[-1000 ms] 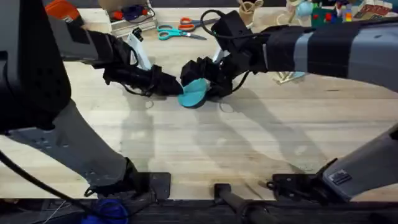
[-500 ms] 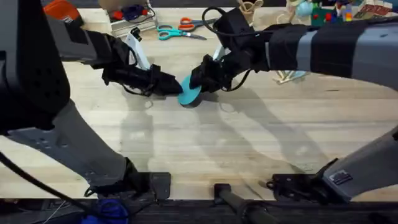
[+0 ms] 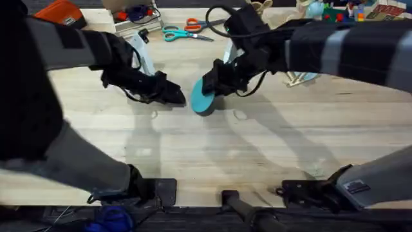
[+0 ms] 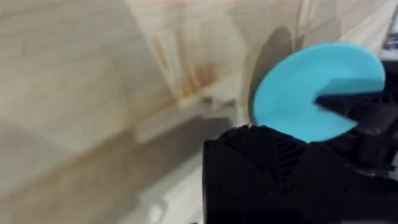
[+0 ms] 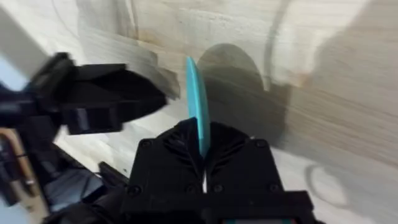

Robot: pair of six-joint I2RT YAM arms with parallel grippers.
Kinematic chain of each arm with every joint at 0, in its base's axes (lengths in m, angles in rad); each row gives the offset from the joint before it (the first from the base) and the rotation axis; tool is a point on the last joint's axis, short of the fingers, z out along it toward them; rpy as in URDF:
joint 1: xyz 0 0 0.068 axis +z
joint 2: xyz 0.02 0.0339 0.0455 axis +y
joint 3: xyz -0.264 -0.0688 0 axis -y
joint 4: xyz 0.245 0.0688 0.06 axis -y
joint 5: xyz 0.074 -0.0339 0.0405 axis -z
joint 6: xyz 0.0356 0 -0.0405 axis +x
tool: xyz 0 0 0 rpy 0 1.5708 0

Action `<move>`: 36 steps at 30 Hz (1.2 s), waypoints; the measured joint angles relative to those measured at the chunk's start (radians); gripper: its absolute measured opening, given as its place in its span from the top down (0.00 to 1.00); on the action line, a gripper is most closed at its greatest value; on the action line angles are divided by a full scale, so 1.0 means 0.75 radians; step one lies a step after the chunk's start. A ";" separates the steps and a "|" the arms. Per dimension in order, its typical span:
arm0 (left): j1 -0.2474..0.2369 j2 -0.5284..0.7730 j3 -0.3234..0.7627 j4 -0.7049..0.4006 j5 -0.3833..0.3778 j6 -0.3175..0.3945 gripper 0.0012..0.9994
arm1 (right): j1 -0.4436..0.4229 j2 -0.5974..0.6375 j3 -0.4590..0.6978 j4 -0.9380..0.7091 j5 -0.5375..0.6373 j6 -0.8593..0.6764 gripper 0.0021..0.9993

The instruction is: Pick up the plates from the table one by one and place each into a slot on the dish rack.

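Right gripper (image 3: 212,87) is clamped on the edge of the turquoise plate (image 3: 202,97), holding it on edge above the table (image 3: 212,148); in the right wrist view the plate (image 5: 196,118) stands edge-on between the closed fingers (image 5: 168,162), with its shadow on the wood behind. Left gripper (image 3: 172,95) sits just beside the plate, apart from it, with nothing in it; its fingers are shut. Dish rack (image 3: 297,78) lies beyond the right arm, well apart from both grippers.
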 joint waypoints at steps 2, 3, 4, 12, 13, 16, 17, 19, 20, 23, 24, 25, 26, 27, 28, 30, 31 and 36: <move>0.002 -0.099 -0.001 -0.029 -0.033 0.001 0.96 | -0.006 -0.055 0.000 -0.054 0.040 -0.058 0.97; 0.002 -0.151 -0.001 -0.041 -0.044 0.001 0.96 | -0.007 -0.082 0.001 -0.084 0.059 -0.086 0.97; 0.002 -0.218 -0.001 -0.063 -0.058 0.003 0.96 | -0.008 -0.111 0.004 -0.117 0.079 -0.115 0.97; 0.001 -0.617 -0.001 -0.220 -0.198 -0.032 0.96 | -0.008 -0.345 0.045 -0.346 0.236 -0.322 0.97; 0.001 -0.656 -0.001 -0.237 -0.220 -0.043 0.96 | -0.008 -0.375 0.051 -0.375 0.258 -0.343 0.97; 0.002 -0.783 -0.001 -0.287 -0.289 -0.077 0.96 | -0.008 -0.470 0.080 -0.487 0.343 -0.412 0.97; 0.002 -0.823 -0.001 -0.304 -0.311 -0.087 0.96 | -0.008 -0.502 0.093 -0.529 0.377 -0.437 0.97; 0.002 -0.905 0.001 -0.351 -0.357 -0.107 0.96 | -0.008 -0.553 0.119 -0.600 0.441 -0.484 0.97; 0.002 -0.939 0.004 -0.375 -0.378 -0.115 0.96 | -0.008 -0.576 0.139 -0.645 0.482 -0.510 0.97; 0.002 -1.025 0.042 -0.456 -0.443 -0.127 0.96 | -0.021 -0.635 0.197 -0.762 0.584 -0.578 0.97; 0.002 -1.047 0.064 -0.482 -0.465 -0.129 0.96 | -0.028 -0.650 0.215 -0.794 0.613 -0.600 0.97; 0.002 -1.065 0.088 -0.502 -0.485 -0.131 0.96 | -0.039 -0.664 0.233 -0.829 0.642 -0.623 0.97; 0.002 -1.080 0.112 -0.522 -0.505 -0.132 0.96 | -0.053 -0.677 0.252 -0.865 0.670 -0.645 0.97; 0.002 -1.090 0.135 -0.544 -0.521 -0.133 0.96 | -0.068 -0.689 0.265 -0.890 0.691 -0.663 0.97; 0.002 -1.099 0.157 -0.561 -0.536 -0.136 0.96 | -0.085 -0.700 0.277 -0.914 0.710 -0.681 0.97; 0.002 -1.109 0.192 -0.585 -0.559 -0.136 0.93 | -0.116 -0.719 0.293 -0.942 0.735 -0.711 0.97; 0.001 -1.110 0.205 -0.590 -0.569 -0.138 0.86 | -0.132 -0.727 0.296 -0.946 0.744 -0.722 0.97; 0.002 -1.109 0.215 -0.595 -0.590 -0.142 0.09 | -0.204 -0.752 0.302 -0.949 0.769 -0.792 0.97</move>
